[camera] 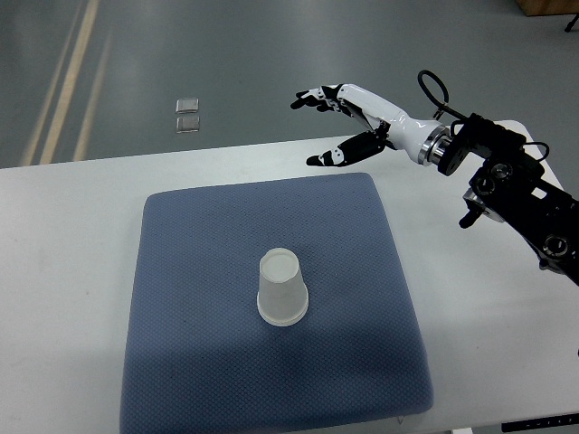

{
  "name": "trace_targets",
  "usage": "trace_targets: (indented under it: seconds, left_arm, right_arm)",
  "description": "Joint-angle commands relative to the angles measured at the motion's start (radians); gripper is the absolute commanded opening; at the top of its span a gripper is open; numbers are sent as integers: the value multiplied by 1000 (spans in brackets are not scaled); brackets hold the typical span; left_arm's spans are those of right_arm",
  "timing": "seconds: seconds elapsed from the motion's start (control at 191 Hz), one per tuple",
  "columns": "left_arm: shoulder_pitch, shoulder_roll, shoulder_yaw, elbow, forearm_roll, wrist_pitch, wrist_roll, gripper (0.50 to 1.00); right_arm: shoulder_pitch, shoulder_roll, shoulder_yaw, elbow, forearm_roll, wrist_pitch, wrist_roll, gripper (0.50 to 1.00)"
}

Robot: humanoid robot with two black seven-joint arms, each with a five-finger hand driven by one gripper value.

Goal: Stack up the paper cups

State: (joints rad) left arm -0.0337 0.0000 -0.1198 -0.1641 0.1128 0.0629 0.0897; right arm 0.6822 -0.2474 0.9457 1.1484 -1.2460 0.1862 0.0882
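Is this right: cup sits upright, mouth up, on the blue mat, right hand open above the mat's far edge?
Not quite. The cup is upside down: its mouth is on the mat and its closed base faces up, as the top view shows. The rest holds: it's on the blue mat, and the right hand is open above the far edge.

Grey floor beyond a white table

Table (63, 226) spans the frame; polished grey floor (235, 63) behind, pale yellow stripes (68, 77) at left, two small square plates (188, 115) set in it, soft overhead glare
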Motion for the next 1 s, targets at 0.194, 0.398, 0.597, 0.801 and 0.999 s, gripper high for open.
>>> trace_targets:
  seconds: [0.194, 0.398, 0.597, 0.801, 0.999]
  left_arm:
    - [0, 0, 0, 0, -1, 0, -1, 1000]
    - [0, 0, 0, 0, 1, 0, -1, 1000]
    - [0, 0, 0, 0, -1, 0, -1, 1000]
    - [0, 0, 0, 0, 1, 0, -1, 1000]
    - [0, 0, 0, 0, -1, 0, -1, 1000]
  right_arm:
    - [-49, 40, 13, -90, 396, -235, -68, 909]
    - [-66, 59, 15, -116, 556, -337, -67, 911]
    - [-84, 79, 15, -147, 585, -383, -58, 913]
    - [-99, 108, 15, -147, 585, -435, -54, 913]
    - [-125, 125, 15, -145, 585, -456, -39, 913]
